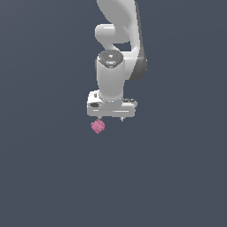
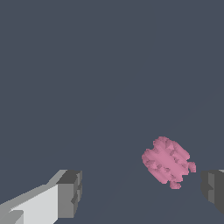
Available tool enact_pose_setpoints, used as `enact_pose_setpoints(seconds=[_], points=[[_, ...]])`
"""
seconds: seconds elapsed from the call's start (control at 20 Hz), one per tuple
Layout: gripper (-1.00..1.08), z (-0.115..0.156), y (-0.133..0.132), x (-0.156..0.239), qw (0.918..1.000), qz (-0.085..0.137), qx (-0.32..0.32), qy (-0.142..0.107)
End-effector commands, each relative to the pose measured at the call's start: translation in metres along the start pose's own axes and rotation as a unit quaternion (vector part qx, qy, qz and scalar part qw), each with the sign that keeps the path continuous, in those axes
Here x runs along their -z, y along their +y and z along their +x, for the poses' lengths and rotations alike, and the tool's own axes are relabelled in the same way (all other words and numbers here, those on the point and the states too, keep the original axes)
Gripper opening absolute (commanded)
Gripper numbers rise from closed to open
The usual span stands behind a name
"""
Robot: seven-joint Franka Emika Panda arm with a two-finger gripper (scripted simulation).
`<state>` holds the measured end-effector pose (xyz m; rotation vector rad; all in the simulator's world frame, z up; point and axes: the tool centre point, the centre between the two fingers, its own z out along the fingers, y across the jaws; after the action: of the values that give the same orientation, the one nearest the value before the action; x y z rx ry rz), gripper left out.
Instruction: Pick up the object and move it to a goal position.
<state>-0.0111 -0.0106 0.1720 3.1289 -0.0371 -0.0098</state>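
Note:
The object is a small pink bumpy lump lying on the dark grey floor. My white gripper hangs just above it, pointing down. The lump sits under the finger on the exterior view's left, slightly off the gripper's centre. In the wrist view the object shows between the two dark fingertips, much nearer to one of them, and touches neither. My gripper is open with nothing held.
A plain dark grey surface fills both views. The white arm rises above the gripper toward the top of the exterior view. No other objects show.

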Motion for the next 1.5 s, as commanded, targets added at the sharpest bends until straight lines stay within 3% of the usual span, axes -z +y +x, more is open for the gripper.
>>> enact_pose_setpoints(seconds=[0.0,0.35,0.75,1.45], points=[[1.0,0.001,0.001,0.001,1.0,0.0,-0.002,0.002],[1.0,0.011,0.02,0.018,0.9993,0.003,-0.029,0.024],[1.0,0.011,0.022,0.016,0.9995,0.002,-0.021,0.023],[1.0,0.001,0.037,-0.009,0.9968,-0.001,0.078,0.018]])
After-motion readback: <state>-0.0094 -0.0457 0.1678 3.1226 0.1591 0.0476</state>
